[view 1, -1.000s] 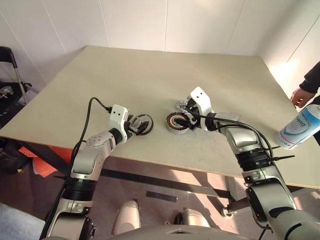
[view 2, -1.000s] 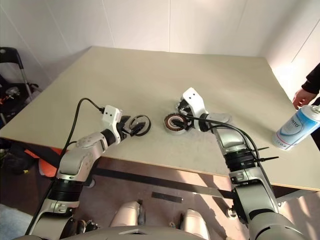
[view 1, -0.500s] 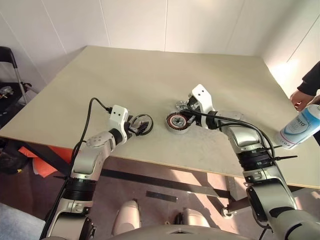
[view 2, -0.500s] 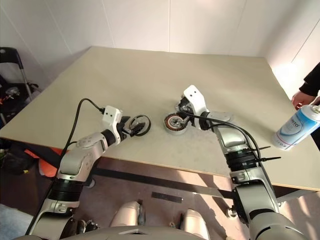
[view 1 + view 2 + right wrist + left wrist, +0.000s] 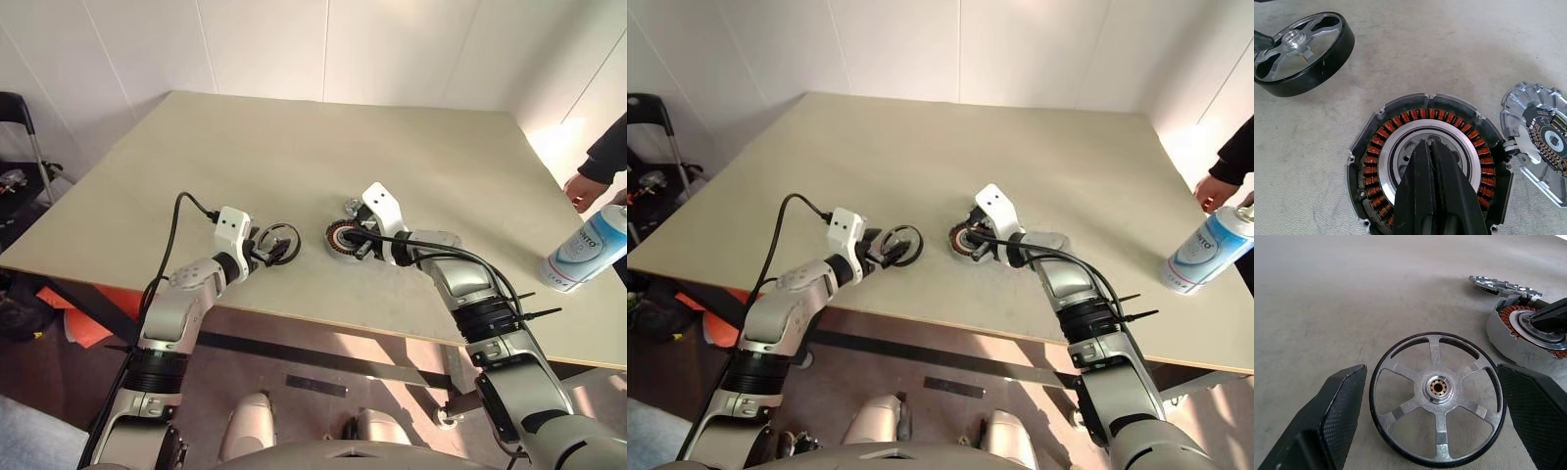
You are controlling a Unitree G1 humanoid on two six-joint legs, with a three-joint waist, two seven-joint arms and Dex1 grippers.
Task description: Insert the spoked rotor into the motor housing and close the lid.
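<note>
The spoked rotor (image 5: 1437, 387), a dark ring with silver spokes, lies flat on the table near its front edge. My left gripper (image 5: 266, 250) is open with a finger on each side of it, not touching. To the rotor's right sits the motor housing (image 5: 1400, 120), with copper windings around a silver centre. My right gripper (image 5: 1430, 144) is shut, its joined tips over the housing's centre with nothing between them. The lid (image 5: 1542, 137), a notched silver disc, lies flat just behind the housing, touching its rim.
A white and blue spray can (image 5: 586, 250) stands at the table's right edge, with a person's hand (image 5: 585, 186) beside it. The beige table (image 5: 294, 147) stretches far behind the parts. A black stand (image 5: 24, 137) is off to the left.
My right gripper has shut and dropped a little to the left, bringing its tips over the housing's centre. The left gripper and the rotor have not moved.
</note>
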